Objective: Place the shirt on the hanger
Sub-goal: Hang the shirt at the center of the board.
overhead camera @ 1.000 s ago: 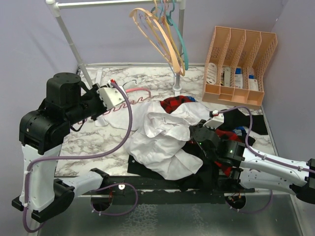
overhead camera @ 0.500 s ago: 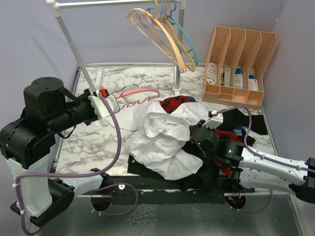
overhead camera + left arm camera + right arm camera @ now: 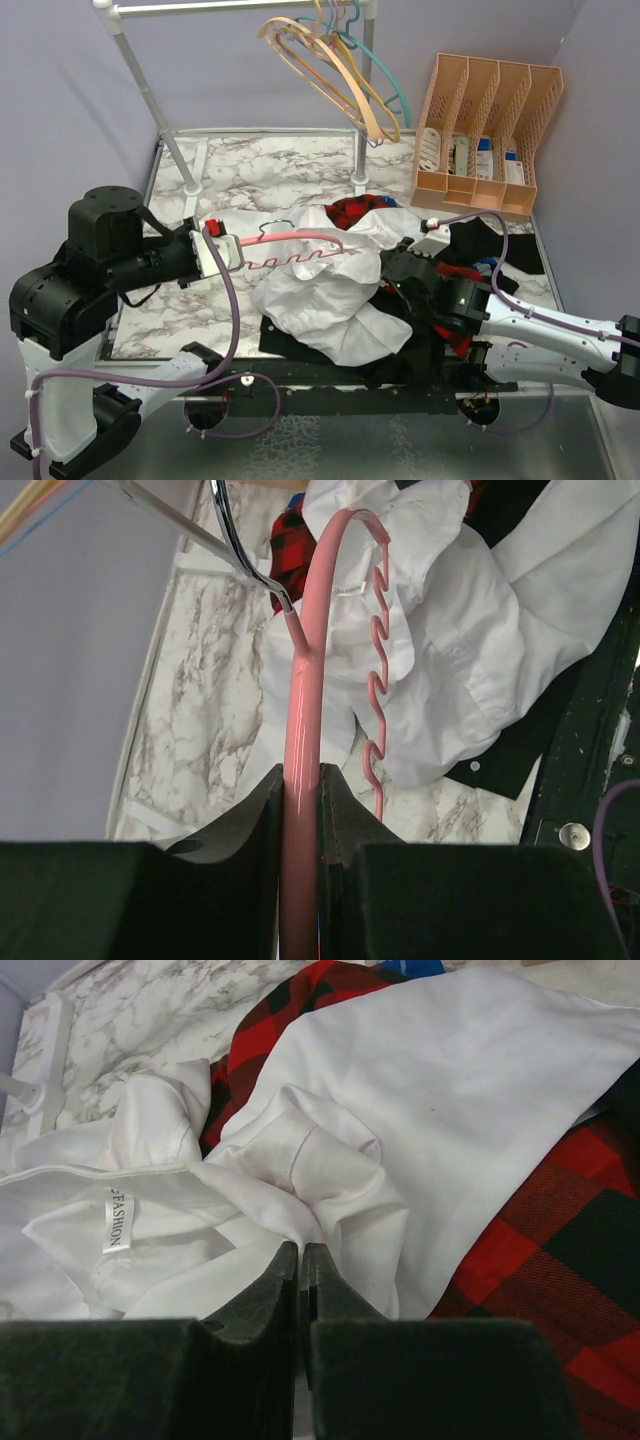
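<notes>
Top external view, left hand (image 3: 300,780) clamped on one end of hanger (image 3: 300,238), long axis level, pointing right over shirt (image 3: 320,295), right hand (image 3: 301,1252) pinching shirt fold.

At bottom centre the right gripper (image 3: 301,1250) pinched a fold of the white shirt (image 3: 450,1090), its jaws closed on the cloth. A label (image 3: 118,1218) showed at left, the plaid shirt (image 3: 545,1250) lay lower right, and the marble table (image 3: 150,1005) upper left.
</notes>
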You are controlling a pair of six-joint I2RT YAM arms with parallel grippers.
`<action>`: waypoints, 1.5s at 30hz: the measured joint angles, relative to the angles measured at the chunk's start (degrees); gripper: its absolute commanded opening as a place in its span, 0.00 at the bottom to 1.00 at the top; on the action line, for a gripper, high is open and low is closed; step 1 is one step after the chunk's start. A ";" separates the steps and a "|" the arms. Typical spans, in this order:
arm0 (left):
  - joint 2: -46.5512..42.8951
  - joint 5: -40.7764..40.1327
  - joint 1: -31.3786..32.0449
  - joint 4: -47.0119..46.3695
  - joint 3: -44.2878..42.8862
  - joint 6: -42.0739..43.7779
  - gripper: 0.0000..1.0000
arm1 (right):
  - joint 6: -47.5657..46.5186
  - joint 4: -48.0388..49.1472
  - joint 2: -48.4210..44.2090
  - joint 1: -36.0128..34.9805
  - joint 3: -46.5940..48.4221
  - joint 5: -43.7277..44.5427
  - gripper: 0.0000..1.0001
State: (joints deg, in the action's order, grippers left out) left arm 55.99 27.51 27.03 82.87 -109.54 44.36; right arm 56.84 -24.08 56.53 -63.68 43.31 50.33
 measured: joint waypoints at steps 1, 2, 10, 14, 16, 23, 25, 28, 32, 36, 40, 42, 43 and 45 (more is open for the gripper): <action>0.00 0.37 0.00 -0.02 0.70 0.00 0.00 | 0.11 0.02 -0.11 0.00 0.00 0.00 0.01; -0.02 0.68 0.00 -0.02 1.25 0.00 0.00 | 0.17 0.02 -0.31 0.00 -0.09 0.00 0.01; 0.00 5.01 0.11 0.00 5.01 0.00 0.00 | 1.55 -1.22 -3.28 0.00 -0.55 0.00 0.01; 0.37 5.70 0.11 -0.33 5.09 -0.33 0.00 | 2.10 -2.64 -4.79 0.02 -0.96 0.02 0.01; 0.39 5.64 0.11 -1.38 5.11 -1.22 0.00 | 2.27 -3.13 -5.49 0.00 -1.33 0.02 0.01; 1.01 2.43 0.17 -8.55 5.11 -11.78 0.00 | 4.57 -6.56 -7.39 0.00 -2.73 0.02 0.01; 1.36 -1.49 0.22 -12.13 5.55 -17.16 0.00 | 5.44 -7.65 -7.93 0.00 -2.97 0.09 0.01; 0.09 -9.03 0.22 -19.08 9.25 -25.07 0.00 | 6.19 -8.66 -8.63 0.00 -3.30 0.24 0.01; -4.81 -18.64 0.22 -27.74 18.34 -34.10 0.00 | 7.06 -9.14 -8.63 0.00 -3.41 0.24 0.01; -10.56 -22.08 0.22 -32.57 23.63 -41.29 0.00 | 7.50 -9.18 -8.31 0.00 -3.41 0.26 0.01; -8.39 -25.33 0.28 -31.45 18.71 -47.76 0.00 | 7.52 -9.18 -7.80 0.00 -3.41 0.24 0.01; -3.43 -28.59 0.33 -30.03 14.32 -51.01 0.00 | 7.63 -9.18 -7.45 0.00 -3.41 0.22 0.01; -0.83 -30.42 0.33 -29.51 12.63 -52.48 0.00 | 7.72 -9.18 -7.37 0.00 -3.41 0.22 0.01; 4.37 -34.32 0.33 -28.20 10.62 -55.45 0.00 | 7.96 -9.18 -7.32 0.00 -3.41 0.22 0.01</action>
State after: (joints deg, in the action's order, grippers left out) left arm 60.36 -6.81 27.35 54.68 -98.91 -11.09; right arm 64.79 -33.26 49.21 -63.68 39.90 50.54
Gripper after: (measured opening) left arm 0.154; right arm 0.021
